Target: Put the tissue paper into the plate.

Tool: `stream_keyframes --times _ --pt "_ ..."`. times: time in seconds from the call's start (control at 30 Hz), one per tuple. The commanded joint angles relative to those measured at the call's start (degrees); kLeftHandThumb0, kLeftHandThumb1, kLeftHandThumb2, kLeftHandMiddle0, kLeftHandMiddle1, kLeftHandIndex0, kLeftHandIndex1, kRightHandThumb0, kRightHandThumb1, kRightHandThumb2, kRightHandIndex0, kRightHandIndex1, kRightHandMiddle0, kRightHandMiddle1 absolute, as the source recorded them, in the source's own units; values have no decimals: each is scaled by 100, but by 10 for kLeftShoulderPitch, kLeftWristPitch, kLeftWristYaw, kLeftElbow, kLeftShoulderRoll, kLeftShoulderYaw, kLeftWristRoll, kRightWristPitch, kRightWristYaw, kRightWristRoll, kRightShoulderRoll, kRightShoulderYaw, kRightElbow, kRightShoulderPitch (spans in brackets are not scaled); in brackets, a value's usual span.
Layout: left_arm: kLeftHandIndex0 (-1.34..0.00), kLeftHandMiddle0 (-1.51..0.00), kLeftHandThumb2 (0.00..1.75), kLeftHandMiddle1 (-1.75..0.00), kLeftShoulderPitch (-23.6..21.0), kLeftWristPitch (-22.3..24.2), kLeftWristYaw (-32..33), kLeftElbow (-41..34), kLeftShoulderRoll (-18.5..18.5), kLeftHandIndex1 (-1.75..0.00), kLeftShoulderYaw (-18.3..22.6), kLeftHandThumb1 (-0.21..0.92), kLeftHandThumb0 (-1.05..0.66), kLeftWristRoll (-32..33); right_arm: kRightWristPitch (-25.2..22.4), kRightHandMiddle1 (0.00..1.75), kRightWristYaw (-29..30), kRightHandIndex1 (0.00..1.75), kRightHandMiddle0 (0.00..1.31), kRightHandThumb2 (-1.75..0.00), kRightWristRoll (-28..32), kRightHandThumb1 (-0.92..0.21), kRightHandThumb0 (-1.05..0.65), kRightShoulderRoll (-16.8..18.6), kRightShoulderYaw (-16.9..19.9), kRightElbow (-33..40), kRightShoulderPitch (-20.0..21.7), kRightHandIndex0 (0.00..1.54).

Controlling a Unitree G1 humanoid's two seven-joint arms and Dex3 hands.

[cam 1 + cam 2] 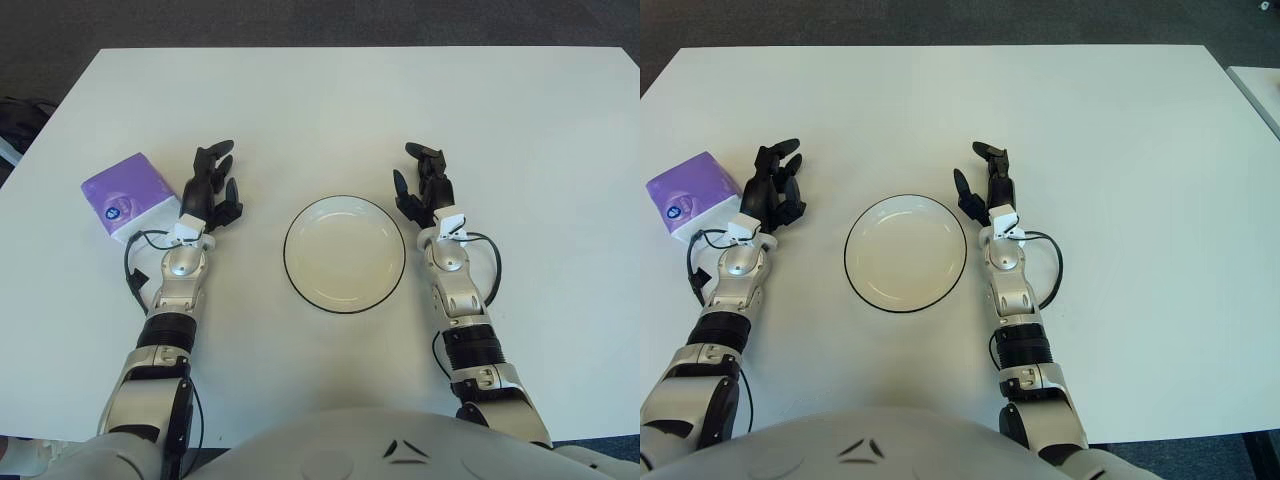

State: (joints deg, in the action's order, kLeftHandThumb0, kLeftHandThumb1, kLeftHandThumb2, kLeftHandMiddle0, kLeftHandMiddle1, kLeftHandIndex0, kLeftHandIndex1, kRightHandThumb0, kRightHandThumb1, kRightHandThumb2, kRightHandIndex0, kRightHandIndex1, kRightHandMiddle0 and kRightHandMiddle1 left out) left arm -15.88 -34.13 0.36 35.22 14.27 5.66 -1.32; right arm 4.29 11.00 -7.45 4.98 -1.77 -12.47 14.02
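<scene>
Bright, even light — soft shadows, sharp focus.

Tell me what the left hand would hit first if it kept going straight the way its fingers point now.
Probably nothing: the left hand points up the table, slightly right. The tissue pack lies beside it on its left, off that line, so only bare tabletop shows ahead.

White table (520, 120), plain top, dark floor (300, 20) beyond its far and side edges. On it: an empty white plate (345, 254) with a thin dark rim, near the middle toward the front; a purple tissue pack (128, 196) well to the plate's left, near the table's left edge.
</scene>
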Motion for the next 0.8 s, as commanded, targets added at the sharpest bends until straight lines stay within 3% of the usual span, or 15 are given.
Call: stream_keyframes --times 0.0,0.6,0.77 --pt "0 -41 91 -2 64 -7 -2 61 -24 -93 -8 92 -61 -6 -40 90 0 17 0 -49 1 -92 -75 2 0 -29 -32 38" --pt "0 -41 91 -1 67 -9 -12 54 -23 -91 -9 92 -61 -3 -35 89 3 17 0 -49 1 -92 -75 4 -2 -31 -31 38" --pt "0 -41 91 -1 80 -8 -8 20 -29 -91 -18 92 -61 -11 -36 88 5 17 0 -50 0 -92 -76 4 -2 -32 -30 38"
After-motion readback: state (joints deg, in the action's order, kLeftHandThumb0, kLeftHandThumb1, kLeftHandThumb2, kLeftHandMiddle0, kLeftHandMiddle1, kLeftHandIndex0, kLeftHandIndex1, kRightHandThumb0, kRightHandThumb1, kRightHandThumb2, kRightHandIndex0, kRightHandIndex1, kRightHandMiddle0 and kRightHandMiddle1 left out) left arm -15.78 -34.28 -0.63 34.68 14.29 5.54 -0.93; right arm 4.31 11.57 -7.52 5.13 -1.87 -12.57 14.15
